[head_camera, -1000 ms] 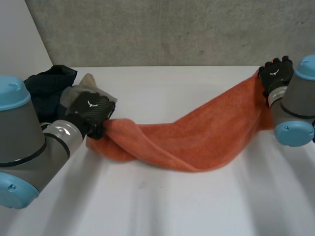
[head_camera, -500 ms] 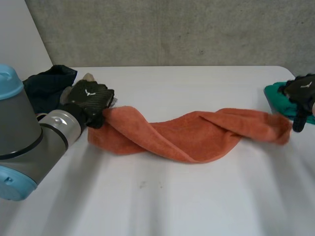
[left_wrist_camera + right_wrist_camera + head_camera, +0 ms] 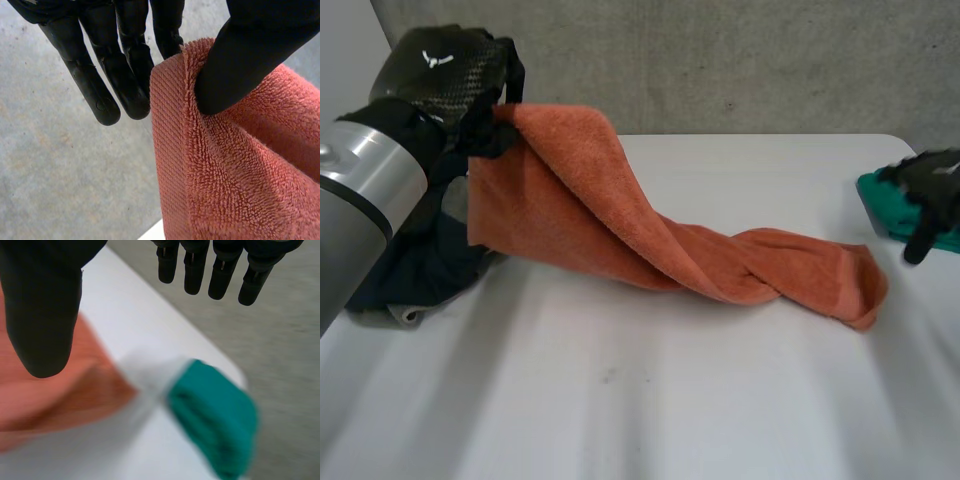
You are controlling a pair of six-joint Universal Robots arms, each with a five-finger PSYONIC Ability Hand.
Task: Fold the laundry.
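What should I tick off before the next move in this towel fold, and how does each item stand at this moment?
1. Left hand grips the orange towel: thumb and fingers pinch its edge, raised off the table. Ok.
2. Right hand is free to take the other end: fingers straight, holding nothing. Ok.
3. Towel hangs untwisted: it is twisted along its length. Not ok.
4. Towel's free end is supported: it lies on the white table. Ok.
5. Teal cloth is apart from the towel's end. Ok.
6. The held point is a true corner: cannot tell.
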